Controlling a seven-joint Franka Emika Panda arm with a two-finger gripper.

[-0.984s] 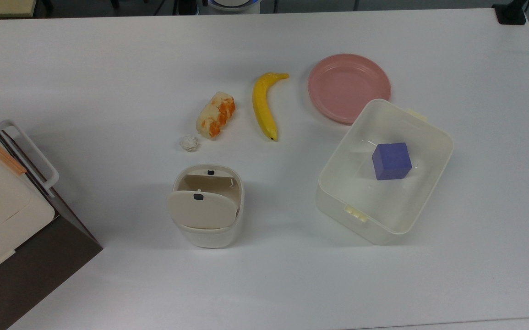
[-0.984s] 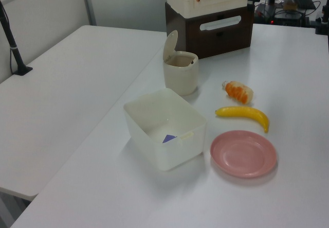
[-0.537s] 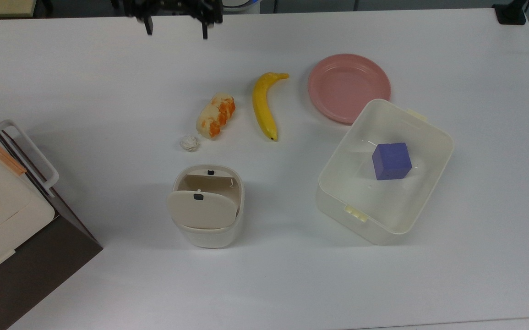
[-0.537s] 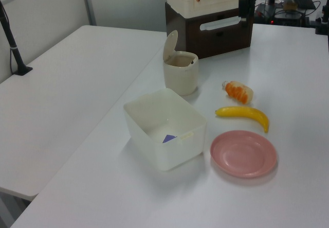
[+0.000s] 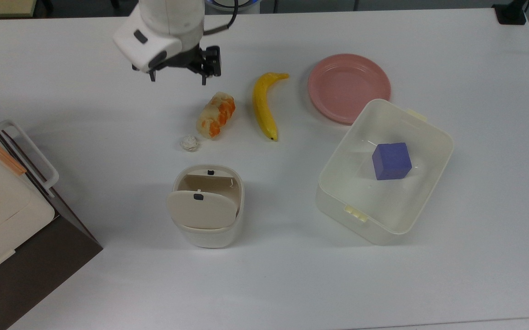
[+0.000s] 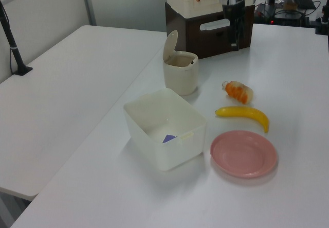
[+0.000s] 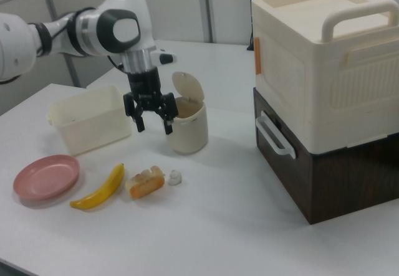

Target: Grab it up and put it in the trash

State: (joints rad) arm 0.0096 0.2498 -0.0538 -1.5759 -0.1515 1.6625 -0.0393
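The tiny crumpled white paper ball (image 5: 189,143) lies on the white table just above the trash in the top view, and beside the white-and-orange food piece in the right view (image 7: 174,177). The trash (image 5: 207,208) is a small cream bin with its beige swing lid tilted open; the right view shows the same bin (image 7: 189,126). My gripper (image 5: 178,80) hangs open and empty above the table, beyond the food piece and well apart from the paper ball. The right view has the gripper (image 7: 154,127) in the air in front of the bin.
A white-and-orange food piece (image 5: 216,115), a banana (image 5: 264,106) and a pink plate (image 5: 349,87) lie across the table's middle. A translucent tub (image 5: 337,201) holds a purple cube (image 5: 391,160). A cream-and-brown cabinet (image 5: 8,220) stands at the top view's left edge.
The arm has come in from the top view's upper edge and moved down toward the food piece and paper ball. Its fingers stay open. No object has moved.
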